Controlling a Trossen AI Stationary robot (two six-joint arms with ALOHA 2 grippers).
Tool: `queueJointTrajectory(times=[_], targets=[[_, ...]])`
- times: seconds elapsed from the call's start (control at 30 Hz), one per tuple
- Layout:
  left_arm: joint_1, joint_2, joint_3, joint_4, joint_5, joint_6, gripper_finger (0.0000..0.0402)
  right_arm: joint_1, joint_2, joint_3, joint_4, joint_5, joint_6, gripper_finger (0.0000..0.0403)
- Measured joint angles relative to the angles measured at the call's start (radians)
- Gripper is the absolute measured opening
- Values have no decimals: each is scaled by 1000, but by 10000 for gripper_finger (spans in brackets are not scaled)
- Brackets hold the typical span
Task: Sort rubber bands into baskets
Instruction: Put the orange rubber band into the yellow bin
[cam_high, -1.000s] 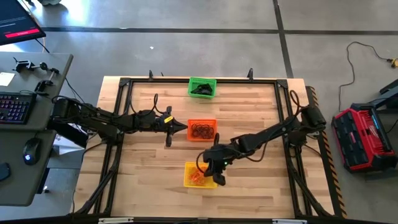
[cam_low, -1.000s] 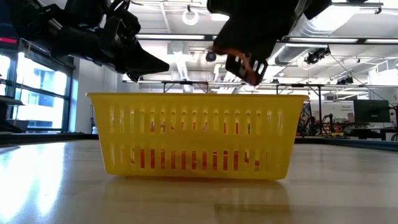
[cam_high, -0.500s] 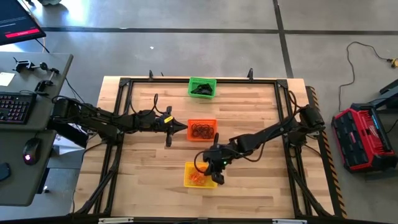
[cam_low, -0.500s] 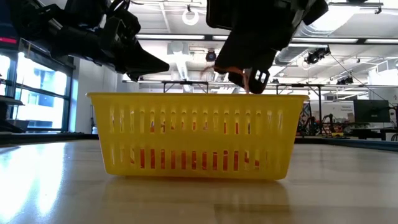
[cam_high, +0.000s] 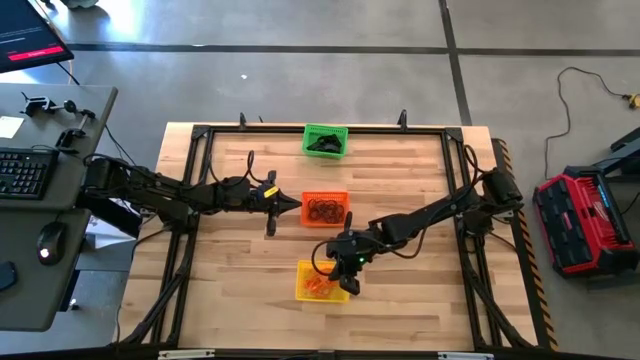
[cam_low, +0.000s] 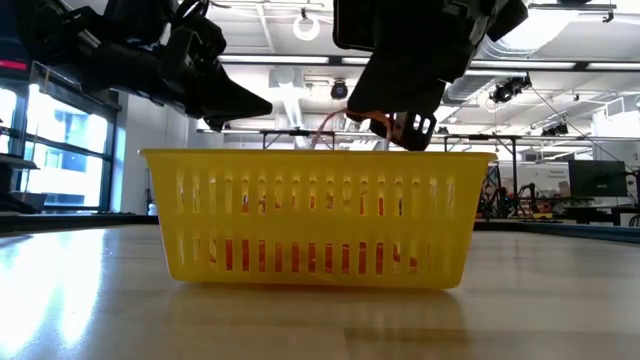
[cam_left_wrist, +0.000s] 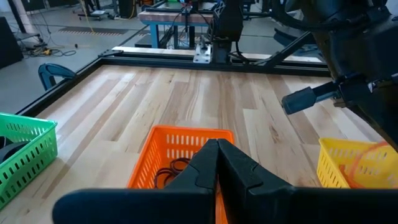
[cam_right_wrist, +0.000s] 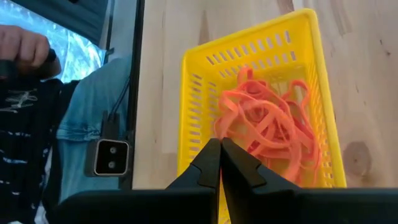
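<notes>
**Dropping an orange band into the yellow basket**

The right gripper (cam_low: 400, 125) is hanging over the yellow basket (cam_high: 305, 272) near the desk's front edge, pinched shut on an orange band (cam_low: 335, 122) trailing toward the rim. It should open squarely above the pile (cam_right_wrist: 267, 134). The left gripper (cam_high: 290, 203), shut and empty, is waiting beside the orange basket (cam_high: 326, 196).

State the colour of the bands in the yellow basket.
Orange rubber bands fill the yellow basket; the right wrist view shows it best.
</notes>
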Motion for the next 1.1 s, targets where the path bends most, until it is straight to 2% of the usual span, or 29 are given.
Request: queueJointTrajectory(times=[0.23, 0.43, 1.1], targets=[[0, 0, 0, 0, 0, 0, 0, -10, 0, -2, -3, -12, -22, 0], [0, 0, 0, -5, 0, -4, 0, -36, 54, -3, 39, -105, -18, 0], [0, 0, 0, -14, 0, -3, 0, -85, 101, -3, 113, -212, -35, 0]])
